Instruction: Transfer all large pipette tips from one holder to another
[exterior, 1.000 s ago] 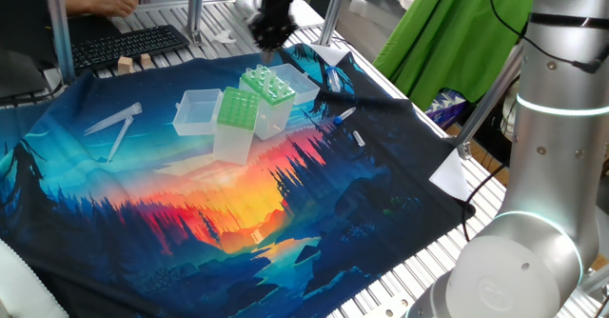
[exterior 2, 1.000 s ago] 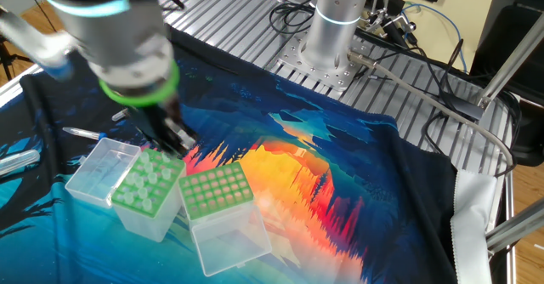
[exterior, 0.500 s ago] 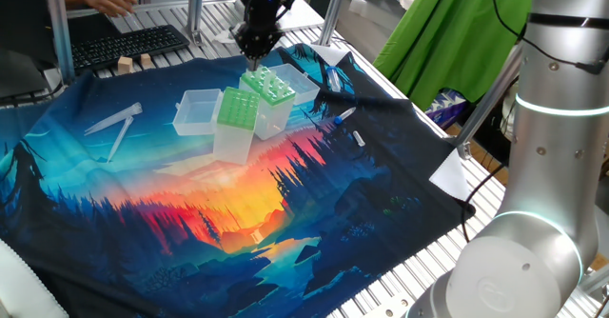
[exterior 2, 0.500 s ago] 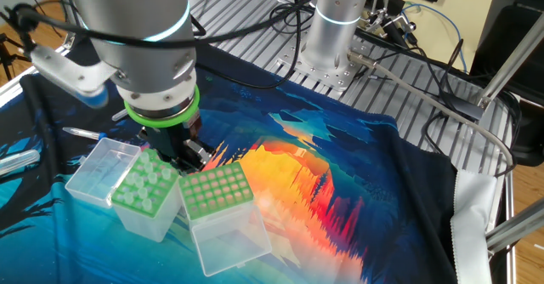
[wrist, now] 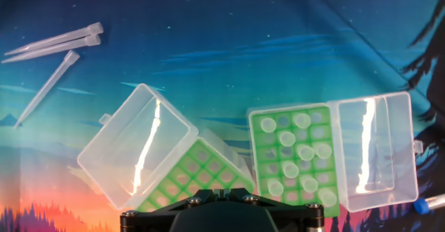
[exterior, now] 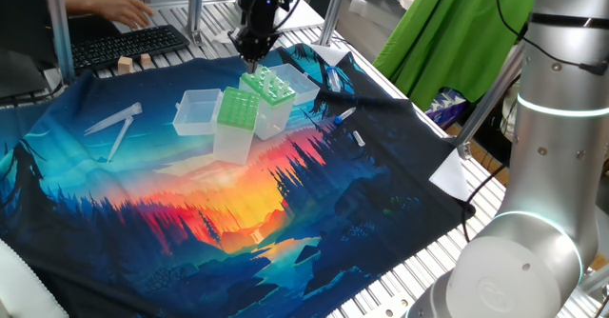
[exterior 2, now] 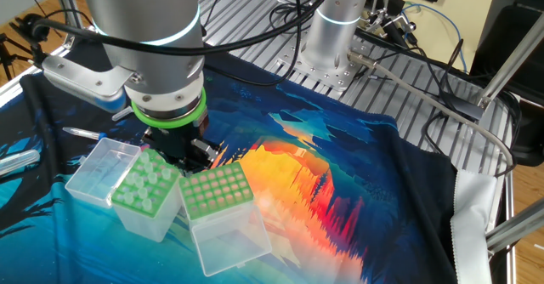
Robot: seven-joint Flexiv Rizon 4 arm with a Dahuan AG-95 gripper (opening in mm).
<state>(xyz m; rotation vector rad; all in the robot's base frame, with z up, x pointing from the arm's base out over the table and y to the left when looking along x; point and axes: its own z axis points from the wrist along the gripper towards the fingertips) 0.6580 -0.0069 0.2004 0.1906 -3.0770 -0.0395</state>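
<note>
1. In one fixed view, the pincer is hanging pointing down over the far edge of one holder, where the large pipette tips are standing in the light-green plate. Another is sitting just beside it, nearer the camera. A second ago the hand was a blur a little to the right; now it is sitting sharp, right over the tips.

2. In the other fixed view, the pincer is hovering at the back rim of one holder, close above the large pipette tips. The fingers are hiding under the wrist, but the pincer is reading as fully closed, and no tip is showing in it. Another is waiting alongside with its dotted plate apparently unfilled. Earlier the arm was sweeping in from the upper left; now it is standing squarely above the boxes.

3. In the hand view, the large pipette tips are filling many holes of one holder, lid swung open, while another is lying to the left. Loose tips are lying on the cloth-covered surface.

4. The step seems to be lining up for a pick; next, the pincer probably needs to be opening and settling around one tip's collar.
</note>
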